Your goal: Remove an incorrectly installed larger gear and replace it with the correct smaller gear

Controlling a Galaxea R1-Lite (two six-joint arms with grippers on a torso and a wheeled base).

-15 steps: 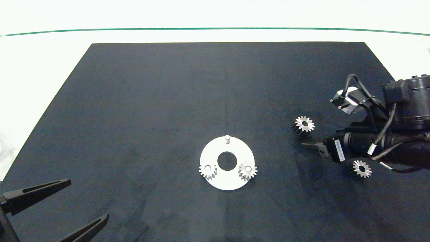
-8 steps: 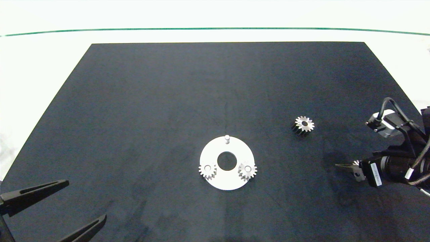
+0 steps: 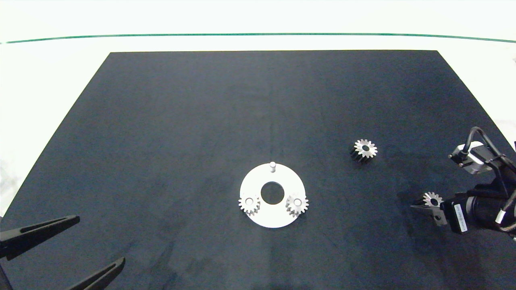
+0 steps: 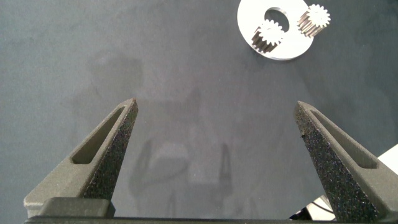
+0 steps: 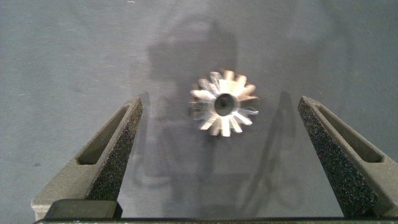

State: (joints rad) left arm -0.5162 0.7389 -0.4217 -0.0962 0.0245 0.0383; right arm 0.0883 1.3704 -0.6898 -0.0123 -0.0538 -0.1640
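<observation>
Removal done: larger gear lying on mat, well clear of right gripper. Third peg on white plate bare. Right gripper spread wide, smaller gear between fingers, ungrasped. Left gripper open, parked.

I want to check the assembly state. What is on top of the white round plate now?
The white round plate carries two small silver gears on pegs and one bare white peg. Its centre hole is open. Under the gears is hidden.
</observation>
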